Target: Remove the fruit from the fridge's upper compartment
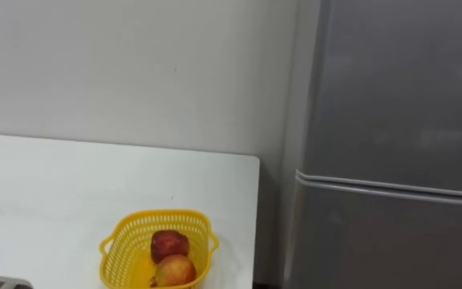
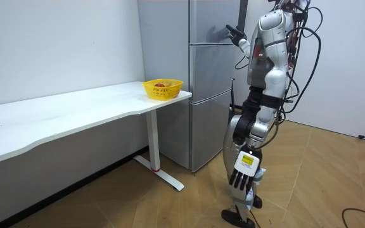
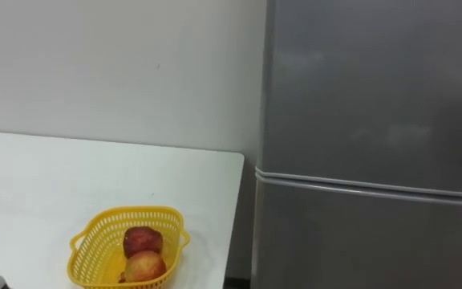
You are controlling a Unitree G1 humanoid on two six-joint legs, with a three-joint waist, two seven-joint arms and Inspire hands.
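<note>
Barely begun: upper door shut

The upper fridge door is a grey panel, closed above the seam with the lower door; the item to fetch is presumably behind it. Opening, reaching in and taking out are all left to do. Before the fridge stands the robot, right hand raised at the upper door, its finger state impossible to tell; left hand hangs low, fingers straight, empty. Left of the fridge, a yellow basket holding two red fruits sits on the white table.
</note>
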